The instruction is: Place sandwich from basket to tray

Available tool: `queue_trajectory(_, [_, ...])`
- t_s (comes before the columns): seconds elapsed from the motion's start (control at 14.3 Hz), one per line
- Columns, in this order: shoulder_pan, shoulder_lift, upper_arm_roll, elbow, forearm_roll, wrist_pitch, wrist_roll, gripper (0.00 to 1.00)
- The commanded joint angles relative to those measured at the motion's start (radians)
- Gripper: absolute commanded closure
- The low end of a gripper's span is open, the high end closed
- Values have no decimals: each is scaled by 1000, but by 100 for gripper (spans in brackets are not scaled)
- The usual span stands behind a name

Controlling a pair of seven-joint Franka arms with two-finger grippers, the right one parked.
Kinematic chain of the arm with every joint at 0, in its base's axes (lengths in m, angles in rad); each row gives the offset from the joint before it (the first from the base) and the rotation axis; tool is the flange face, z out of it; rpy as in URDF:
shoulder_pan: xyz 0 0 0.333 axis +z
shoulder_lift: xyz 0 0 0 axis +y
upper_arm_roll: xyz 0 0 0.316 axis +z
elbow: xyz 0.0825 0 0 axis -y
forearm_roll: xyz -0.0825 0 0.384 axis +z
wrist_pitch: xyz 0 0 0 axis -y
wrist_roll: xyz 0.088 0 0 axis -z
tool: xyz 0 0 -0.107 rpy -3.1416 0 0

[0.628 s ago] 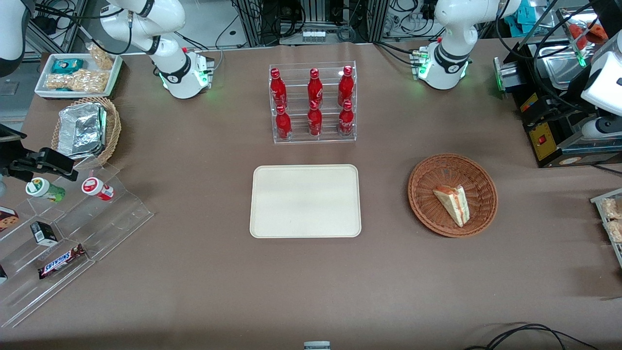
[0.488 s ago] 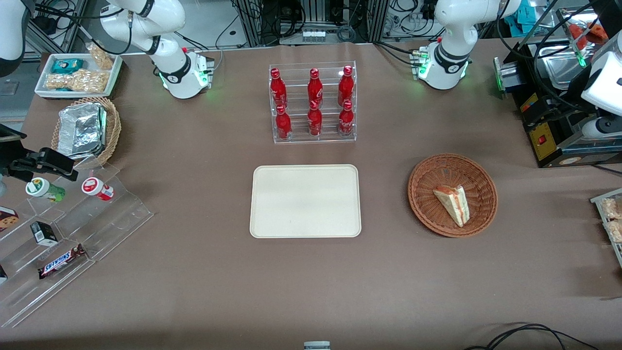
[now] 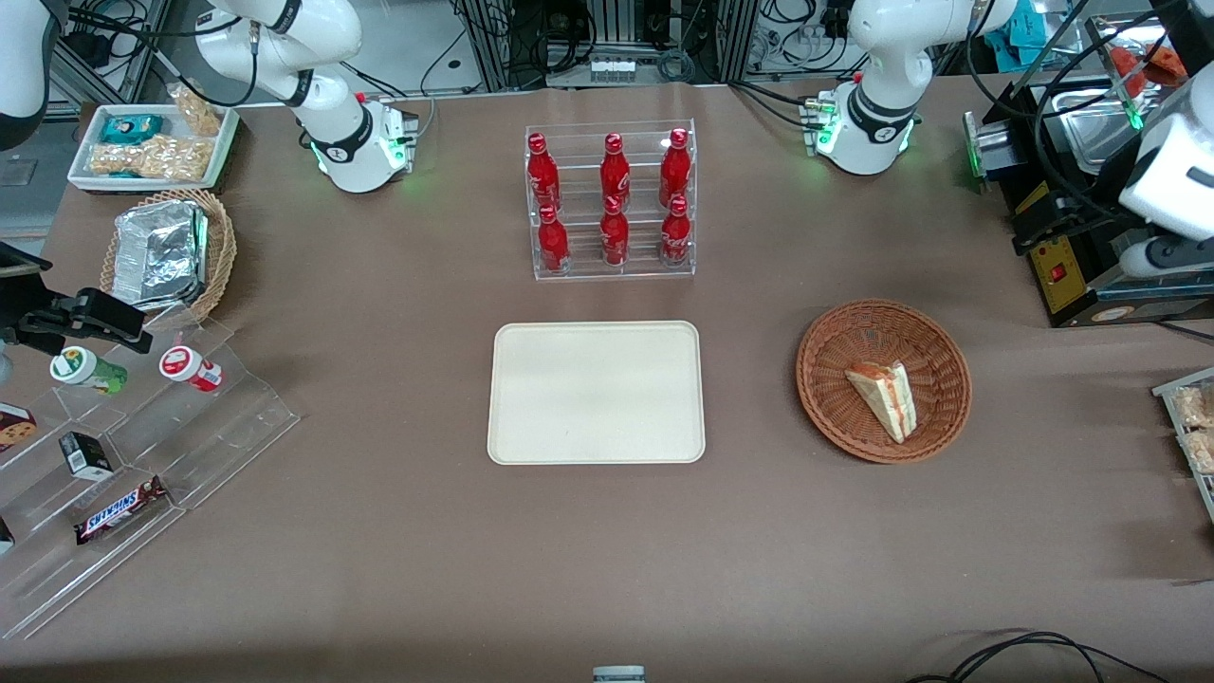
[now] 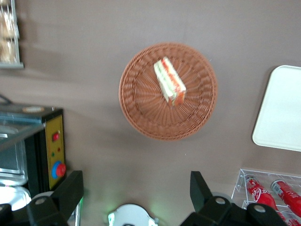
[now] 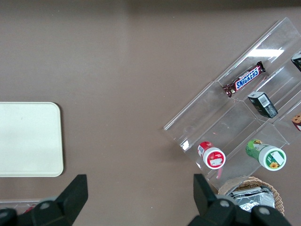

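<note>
The sandwich [image 3: 884, 398] [image 4: 170, 81], a pale wedge with orange and green layers, lies in the round reddish-brown basket [image 3: 835, 379] [image 4: 141, 108]. The cream tray [image 3: 596, 392] [image 4: 282, 108] lies flat beside the basket, toward the table's middle, with nothing on it. My gripper [image 4: 136, 193] hangs high over the table near the working arm's base, farther from the front camera than the basket. Its fingers are open wide with nothing between them. In the front view the arm's white wrist [image 3: 1171, 180] shows at the picture's edge.
A clear rack of red bottles [image 3: 612, 204] [image 4: 270, 188] stands farther back than the tray. A black box with a yellow panel [image 3: 1057, 270] [image 4: 54, 150] sits near the basket. A snack rack [image 3: 1190, 427] stands at the working arm's end, an acrylic snack stand [image 3: 142, 446] at the parked arm's.
The working arm's wrist has shifted a little inward over the table. The sandwich, basket and tray have not moved.
</note>
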Motion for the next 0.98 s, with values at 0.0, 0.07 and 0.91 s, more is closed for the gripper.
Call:
queue_trajectory(0.0, [14,95,-12,-4,10,-8,-155,0])
queue_trajectory(0.07, [15,126,-12,-5,8,-2,-179,0])
queue_trajectory(0.91, [8,268,-11,-494,2,792,-524,0])
